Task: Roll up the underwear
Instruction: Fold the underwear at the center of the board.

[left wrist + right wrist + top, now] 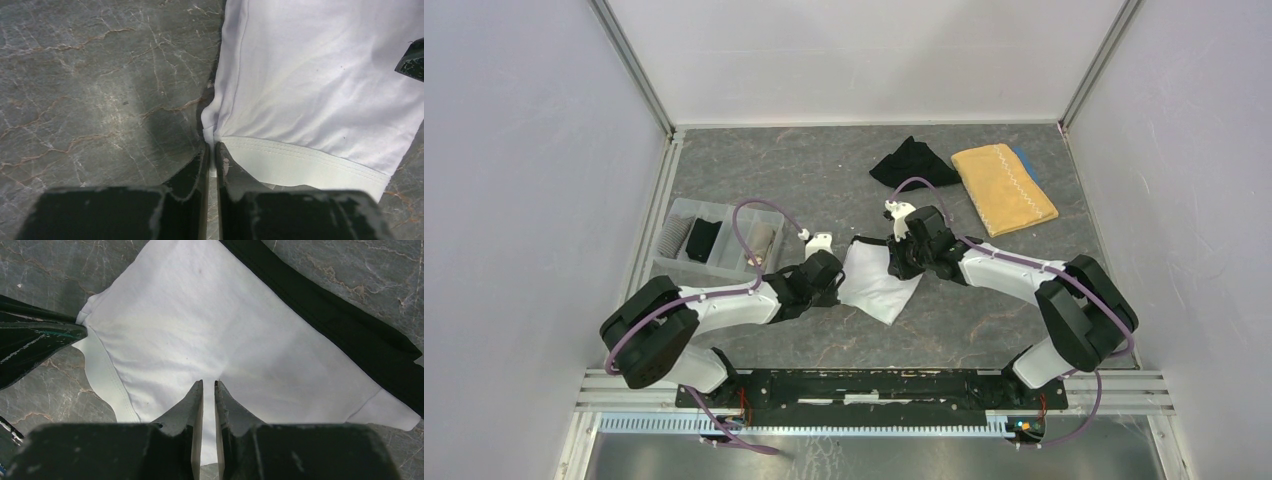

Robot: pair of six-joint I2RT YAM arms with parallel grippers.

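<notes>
A white underwear point(879, 283) lies spread on the grey marbled table between the two arms. My left gripper point(832, 283) is at its left corner. In the left wrist view the gripper point(212, 148) is shut on that corner of the white underwear point(310, 85), where the stitched waistband point(300, 162) ends. My right gripper point(902, 256) is over the middle of the cloth. In the right wrist view the gripper point(209, 385) is nearly shut above the white underwear point(210, 320), holding nothing. A black underwear point(911, 163) lies crumpled farther back.
A clear divided tray point(686, 208) at the left holds rolled garments in grey stripe, black and beige. A mustard-yellow towel point(1004, 188) lies at the back right. A black band point(340, 325) runs along the white cloth's far edge in the right wrist view.
</notes>
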